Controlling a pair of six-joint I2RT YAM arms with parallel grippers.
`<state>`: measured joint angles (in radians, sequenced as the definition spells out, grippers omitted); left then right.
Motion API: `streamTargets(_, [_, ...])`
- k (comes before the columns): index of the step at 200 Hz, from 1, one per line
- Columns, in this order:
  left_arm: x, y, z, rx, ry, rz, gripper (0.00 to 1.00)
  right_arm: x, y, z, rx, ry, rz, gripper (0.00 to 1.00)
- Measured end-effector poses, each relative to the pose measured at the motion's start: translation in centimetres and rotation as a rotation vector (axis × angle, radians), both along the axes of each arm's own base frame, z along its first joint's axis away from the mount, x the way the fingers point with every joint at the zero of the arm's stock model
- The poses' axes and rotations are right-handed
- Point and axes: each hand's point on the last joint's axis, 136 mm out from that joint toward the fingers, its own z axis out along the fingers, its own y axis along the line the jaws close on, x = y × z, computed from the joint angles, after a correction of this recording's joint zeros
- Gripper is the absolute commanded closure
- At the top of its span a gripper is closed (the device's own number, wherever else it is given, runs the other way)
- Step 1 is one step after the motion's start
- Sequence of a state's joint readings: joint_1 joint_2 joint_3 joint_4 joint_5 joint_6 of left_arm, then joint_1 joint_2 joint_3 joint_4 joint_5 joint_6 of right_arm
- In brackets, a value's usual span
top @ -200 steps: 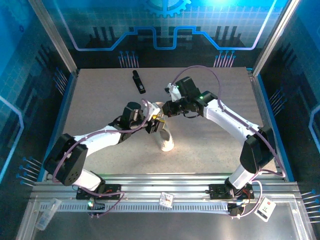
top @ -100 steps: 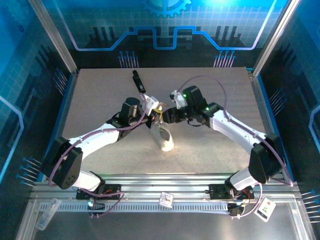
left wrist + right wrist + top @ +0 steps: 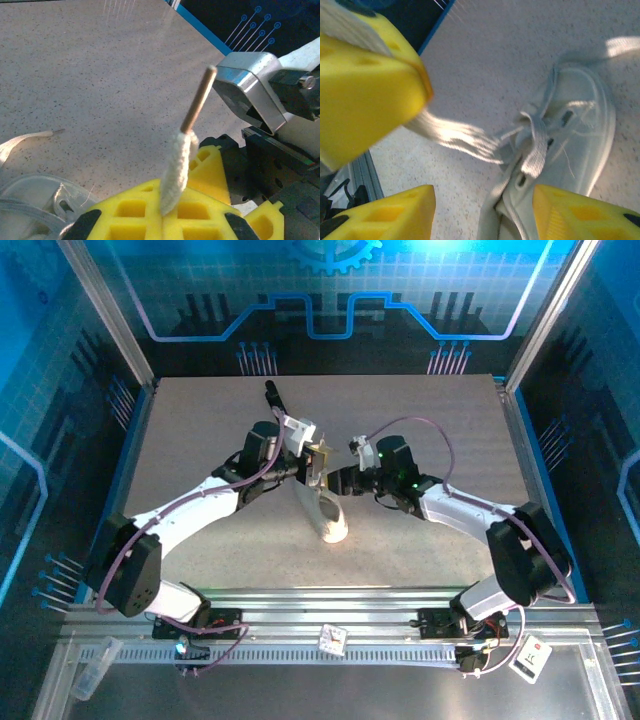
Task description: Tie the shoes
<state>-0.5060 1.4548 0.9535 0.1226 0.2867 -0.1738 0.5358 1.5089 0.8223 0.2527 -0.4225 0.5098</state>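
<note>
White low-top sneaker [image 3: 327,515] with long flat off-white laces [image 3: 460,137] lies near the middle of the grey speckled table [image 3: 200,420]. The two grippers meet above its far end. Its long axis runs from the far side to the near side, a little slanted, and its rounded end points toward the arm bases. A small white tag [image 3: 528,656] on the near rail carries a red mark, too small to read. The left gripper [image 3: 165,212] has its yellow fingers pressed together on one lace end [image 3: 177,165], whose brown tip [image 3: 199,100] stands tilted upward. The right gripper [image 3: 482,197] is spread wide and holds nothing; the laced part of the sneaker shows between its fingers. A second lace end [image 3: 25,140] lies flat on the table. A small black bar-shaped object [image 3: 276,400] lies farther back.
</note>
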Motion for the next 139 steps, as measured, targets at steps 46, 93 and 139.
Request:
streamTargets(46, [0.4, -0.2, -0.5, -0.018, 0.087, 0.029, 0.99, 0.9, 0.7, -0.8, 0.017, -0.023, 0.006, 0.46])
streamTargets(93, [-0.6, 1.6, -1.7, -0.007, 0.131, 0.039, 1.00, 2.6, -1.9, -2.4, -0.124, 0.065, -0.131, 0.46])
streamTargets(139, [-5.2, 2.5, -4.8, -0.015, 0.212, -0.042, 1.00, 7.4, -3.0, -0.3, -0.255, 0.109, -0.230, 0.44])
